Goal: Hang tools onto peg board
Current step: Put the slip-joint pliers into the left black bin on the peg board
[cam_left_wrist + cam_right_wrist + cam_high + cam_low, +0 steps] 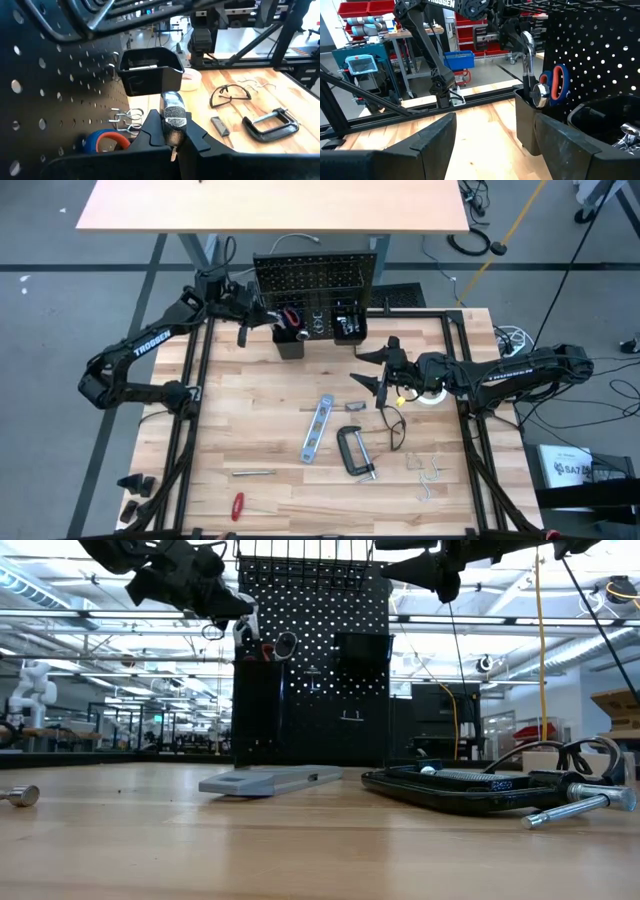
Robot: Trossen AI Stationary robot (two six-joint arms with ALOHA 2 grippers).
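Black C-clamp [354, 451] beside level [317, 428].

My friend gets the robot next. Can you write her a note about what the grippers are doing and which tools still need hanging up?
Left gripper: shut on the wrench, holding it above the left bin on the peg board.
Right gripper: open, empty, hovering over the table in front of the board.
Done: red-handled scissors are in the left bin.
Left on the table: level, C-clamp, glasses, tape roll, red screwdriver, plus a few smaller items.
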